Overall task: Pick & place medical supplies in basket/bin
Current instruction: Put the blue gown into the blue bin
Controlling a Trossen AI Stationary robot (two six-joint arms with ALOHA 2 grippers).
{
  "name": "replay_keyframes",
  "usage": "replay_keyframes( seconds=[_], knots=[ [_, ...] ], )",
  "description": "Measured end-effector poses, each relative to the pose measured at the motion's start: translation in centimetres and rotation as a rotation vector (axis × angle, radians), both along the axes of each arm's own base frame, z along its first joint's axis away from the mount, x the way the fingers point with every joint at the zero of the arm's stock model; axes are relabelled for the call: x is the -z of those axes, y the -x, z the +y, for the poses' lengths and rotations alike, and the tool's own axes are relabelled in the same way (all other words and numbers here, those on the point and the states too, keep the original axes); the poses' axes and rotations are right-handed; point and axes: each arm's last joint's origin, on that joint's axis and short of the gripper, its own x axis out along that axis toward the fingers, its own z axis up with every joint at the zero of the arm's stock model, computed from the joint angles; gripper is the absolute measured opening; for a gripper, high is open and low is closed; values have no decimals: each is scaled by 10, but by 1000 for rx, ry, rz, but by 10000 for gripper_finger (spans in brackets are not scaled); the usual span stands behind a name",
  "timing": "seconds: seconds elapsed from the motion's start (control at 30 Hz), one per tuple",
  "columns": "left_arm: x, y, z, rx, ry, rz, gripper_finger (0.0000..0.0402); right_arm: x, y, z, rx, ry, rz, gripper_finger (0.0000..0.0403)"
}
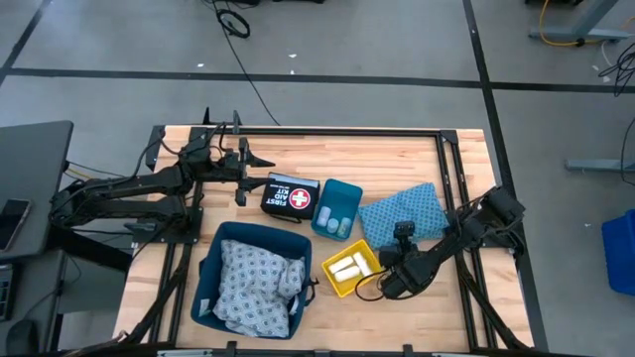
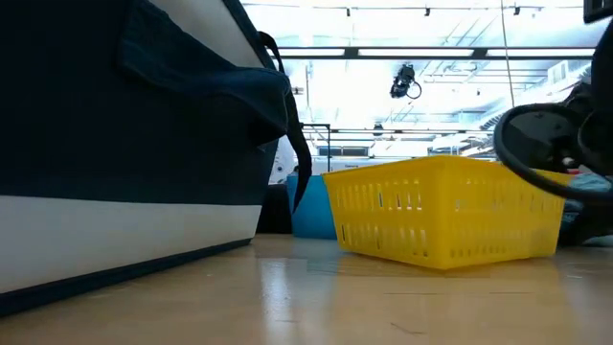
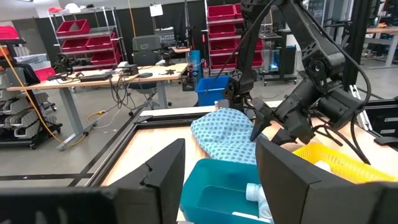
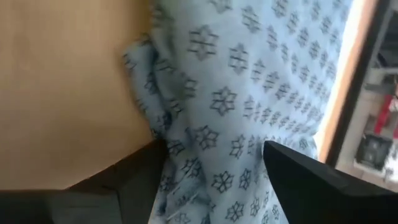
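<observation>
The flat blue patterned cloth (image 1: 409, 212) lies on the table's right part, and it takes up the middle of the right wrist view (image 4: 249, 87). My right gripper (image 1: 402, 241) (image 4: 214, 177) is open and points down at the cloth's near-left corner, one finger on each side of a rumpled edge. The grey-blue cloth bundle (image 1: 253, 283) lies in the dark blue bin (image 1: 206, 273). White rolls (image 1: 349, 267) lie in the yellow basket (image 1: 332, 278) (image 2: 445, 206). Clear vials (image 1: 333, 222) (image 3: 254, 194) sit in the teal bin (image 1: 342, 190) (image 3: 211, 183). My left gripper (image 1: 243, 164) (image 3: 221, 174) is open and waits near the far-left of the table. My right gripper comes at the blue cloth's rumpled edge (image 4: 152, 121) from above, with cloth lying between its open fingers (image 4: 292, 171). Whether the fingers touch the cloth, I cannot tell.
A black first aid kit bag (image 1: 291, 195) lies between my left gripper and the teal bin. The dark blue bin (image 2: 124, 125) fills the left of the low view. A black frame (image 1: 451, 149) borders the table.
</observation>
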Motion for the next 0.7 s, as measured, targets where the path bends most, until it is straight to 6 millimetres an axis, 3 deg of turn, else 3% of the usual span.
replay_keyframes(
  seconds=[0.1, 0.17, 0.4, 0.7],
  knots=[
    [0, 0, 0, 5, 0, 0, 183, 3, 0, -3, 54, 31, -34, 272],
    [0, 0, 0, 13, 0, 0, 183, 4, 0, -5, 98, 26, -46, 238],
    [0, 0, 0, 18, 0, 0, 183, 6, -4, -12, 181, -20, -21, 25],
    [0, 0, -1, 19, 0, 0, 183, 1, -1, -23, 314, 69, -68, 10]
  ],
)
